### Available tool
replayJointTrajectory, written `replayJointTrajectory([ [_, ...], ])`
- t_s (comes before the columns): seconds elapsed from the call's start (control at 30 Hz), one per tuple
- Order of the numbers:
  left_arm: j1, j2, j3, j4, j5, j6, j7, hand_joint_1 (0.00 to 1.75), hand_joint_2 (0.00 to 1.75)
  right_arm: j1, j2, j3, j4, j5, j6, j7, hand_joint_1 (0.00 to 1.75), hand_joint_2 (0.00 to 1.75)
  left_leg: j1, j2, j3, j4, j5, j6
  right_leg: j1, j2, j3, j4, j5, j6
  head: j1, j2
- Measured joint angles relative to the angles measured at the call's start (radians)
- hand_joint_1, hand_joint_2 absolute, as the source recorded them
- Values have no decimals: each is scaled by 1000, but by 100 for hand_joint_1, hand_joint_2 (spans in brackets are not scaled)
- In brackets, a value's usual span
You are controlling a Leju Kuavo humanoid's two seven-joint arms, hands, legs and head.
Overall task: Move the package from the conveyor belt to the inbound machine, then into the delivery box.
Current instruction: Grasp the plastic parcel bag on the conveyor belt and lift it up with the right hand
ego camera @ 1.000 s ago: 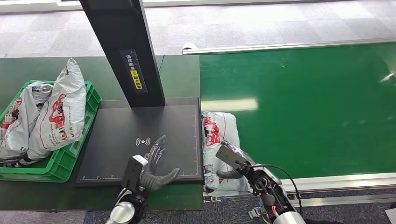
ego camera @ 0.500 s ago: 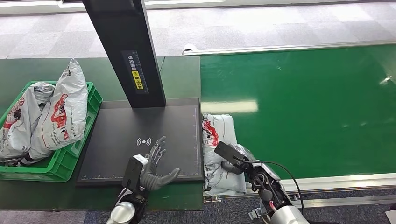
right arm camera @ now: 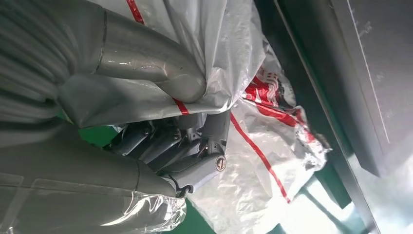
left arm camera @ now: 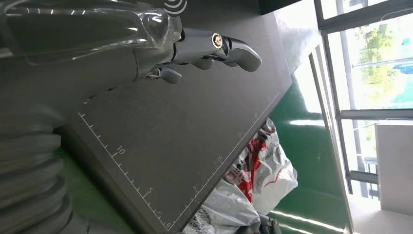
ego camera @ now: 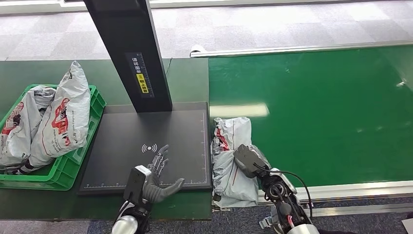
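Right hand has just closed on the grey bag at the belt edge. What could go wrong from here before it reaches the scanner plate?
1. The right hand grips bunched film of the grey plastic mailer with red print, so the slippery bag may slide out when lifted.
2. The open left hand rests over the black scanner plate, where the bag must land; they may collide.
3. The bag lies against the plate's edge and may snag.

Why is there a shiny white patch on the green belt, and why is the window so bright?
Head view: the white patch on the conveyor belt is glare from a light. Left wrist view: the window is washed out by daylight while the scanner plate stays dim. Right wrist view: the package is a little soft.
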Motion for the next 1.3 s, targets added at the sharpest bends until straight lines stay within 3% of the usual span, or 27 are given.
replayJointTrajectory([
  [0.23,5,0,5,0,-1,1,-18,0,175,45,1,-45,-108,-133,-54,-126,175,175,0,0,0,0,0,0,0,0,0,0,0,0,0,0],
  [0.47,25,0,9,-17,1,9,-28,0,175,127,11,-122,-358,-205,-373,-262,175,175,0,-1,-1,0,0,0,0,-1,-1,0,0,0,0,0],
  [0.57,32,-3,18,-29,18,41,-46,0,175,169,23,-143,-488,-243,-443,-314,175,175,0,-1,-2,0,0,0,0,-1,-2,0,0,0,0,0],
  [0.7,33,-18,49,-53,65,154,-96,0,175,211,44,-156,-634,-303,-528,-392,175,175,0,-1,-1,0,0,0,0,-1,-2,0,0,0,0,0],
  [0.93,32,-31,77,-85,75,203,-116,0,175,245,63,-160,-754,-321,-559,-406,175,175,0,0,-1,0,0,0,0,-1,-1,0,0,0,0,0],
  [1.3,32,-35,85,-92,76,206,-118,0,175,254,73,-162,-798,-321,-561,-406,175,175,0,0,-1,0,0,0,0,-1,-1,0,0,0,0,0],
])
